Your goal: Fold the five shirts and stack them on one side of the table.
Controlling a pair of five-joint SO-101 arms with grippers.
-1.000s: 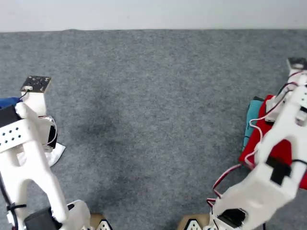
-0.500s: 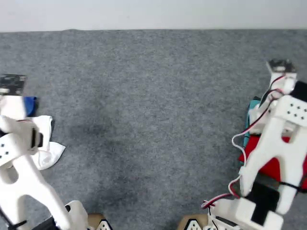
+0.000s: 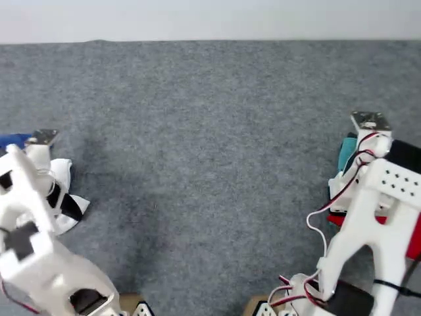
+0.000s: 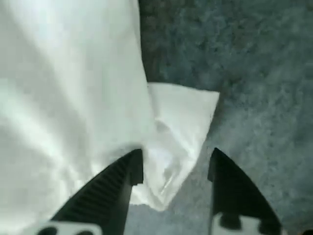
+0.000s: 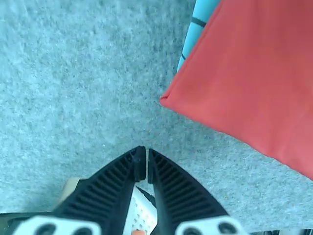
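Here, left gripper (image 4: 176,178) hung with jaws parted over the crumpled white shirt (image 4: 73,98), a corner lying between them, seemingly lined up for a grab | right gripper (image 5: 146,164) pinched closed and empty, folded red shirt (image 5: 254,83) atop a teal shirt (image 5: 198,19) just beyond its tips, apparently stacked aside.
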